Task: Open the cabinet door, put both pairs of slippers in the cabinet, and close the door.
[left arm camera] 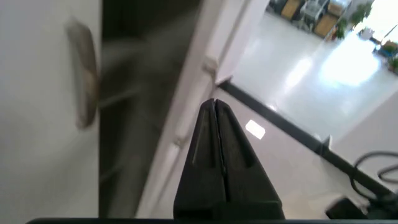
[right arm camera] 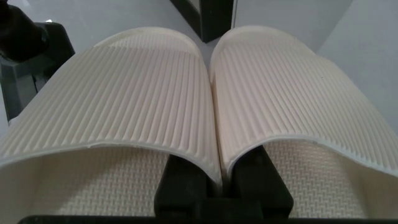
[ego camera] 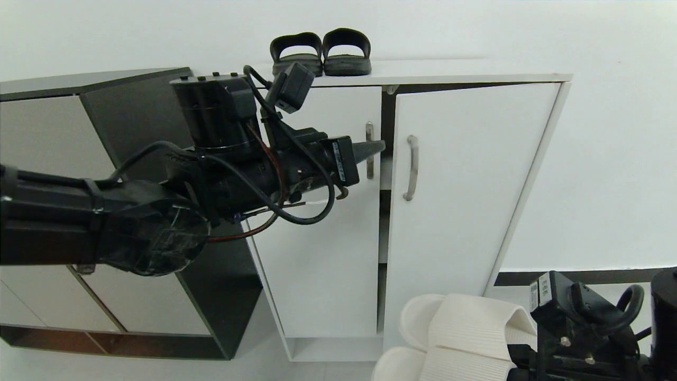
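Left tool [ego camera: 377, 148] is pinched closed with nothing in it, its tip at the dark gap [ego camera: 384, 211] between the cabinet [ego camera: 476, 79] doors, level with the handles. The cabinet's right door [ego camera: 465, 211] stands slightly ajar; the left door [ego camera: 328, 264] looks flush. Right tool [right arm camera: 222, 193] is low in front of the cabinet's right door, clamped on the white slippers [ego camera: 465, 328], pinching the two inner sides together. The black slippers [ego camera: 321, 52] sit side by side on the cabinet top, above the left door. Step in hand, as I judge it, is getting the door wide. To do it well, I should hook the closed tip behind the ajar door's free edge and sweep along its arc, not straight out, keeping clear of its handle [ego camera: 411, 168]. The white pair hangs close in front of that door, so I should draw it back first. No writing on cabinet or slippers; the small stickers on my arms are too small to read.
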